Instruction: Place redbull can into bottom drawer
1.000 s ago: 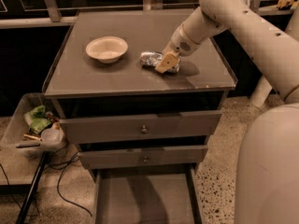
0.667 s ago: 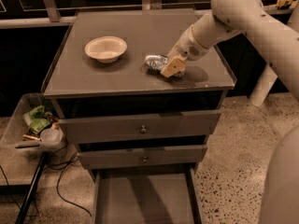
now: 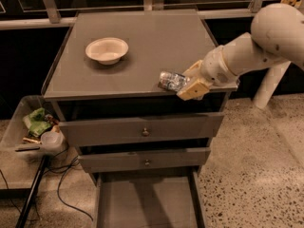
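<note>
The redbull can (image 3: 171, 80) is seen lying on its side at the front right part of the cabinet top (image 3: 142, 42), close to the front edge; its silver skin with dark mottled marks is turned to the camera, and its right end is hidden between the tan fingers (image 3: 192, 90) of the gripper (image 3: 183, 83); the gripper is closed about that end, so the can is held in it; whether the can is resting on the top or raised just above it cannot be told

The gripper is carried at the end of a white arm (image 3: 247, 53) that is reached in from the right, over the top's right front corner

The bottom drawer (image 3: 147, 204) is pulled out below – a wide grey-brown tray with low side walls, directly beneath the can but well apart from it; the two upper drawers, the top drawer (image 3: 142, 129) and the middle drawer (image 3: 145, 159), are set between the can and it, each fitted with a small round knob

A cream bowl (image 3: 107, 50) is stood upright on the left part of the top, well apart from the can; to the left of the cabinet a clear plastic bin (image 3: 19, 127) with green and pale items in it is seen – and dark cables (image 3: 66, 175) are trailed over the speckled floor (image 3: 256, 165) beside it
</note>
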Robot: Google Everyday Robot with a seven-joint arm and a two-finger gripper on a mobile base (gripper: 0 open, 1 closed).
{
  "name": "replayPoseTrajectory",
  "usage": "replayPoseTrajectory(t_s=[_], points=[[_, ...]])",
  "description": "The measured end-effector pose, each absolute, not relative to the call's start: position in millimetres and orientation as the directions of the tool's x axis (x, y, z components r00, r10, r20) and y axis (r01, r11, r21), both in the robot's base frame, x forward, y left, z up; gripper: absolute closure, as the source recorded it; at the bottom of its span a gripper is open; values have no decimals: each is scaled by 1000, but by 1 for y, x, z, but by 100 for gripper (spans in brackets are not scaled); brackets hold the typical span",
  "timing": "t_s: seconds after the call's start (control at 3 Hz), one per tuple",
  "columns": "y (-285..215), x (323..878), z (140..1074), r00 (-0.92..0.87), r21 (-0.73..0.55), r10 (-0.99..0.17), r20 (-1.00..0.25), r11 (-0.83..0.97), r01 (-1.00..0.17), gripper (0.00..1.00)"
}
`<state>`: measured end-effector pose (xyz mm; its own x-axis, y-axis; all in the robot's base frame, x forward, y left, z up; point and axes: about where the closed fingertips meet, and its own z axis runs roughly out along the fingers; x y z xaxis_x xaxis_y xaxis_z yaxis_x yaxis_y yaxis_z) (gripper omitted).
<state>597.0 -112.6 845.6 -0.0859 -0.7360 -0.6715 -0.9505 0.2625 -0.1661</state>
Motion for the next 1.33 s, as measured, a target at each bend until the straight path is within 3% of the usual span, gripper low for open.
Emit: replayPoseTrajectory(t_s=[0.67,1.0,1.33], points=[[-140,510,831,-80,-200,-725,-684,292,-935,100],[-132,480,793,-120,-129,-705,-699,290,-948,100],[-132,480,793,-120,-129,-705,-699,289,-948,100]])
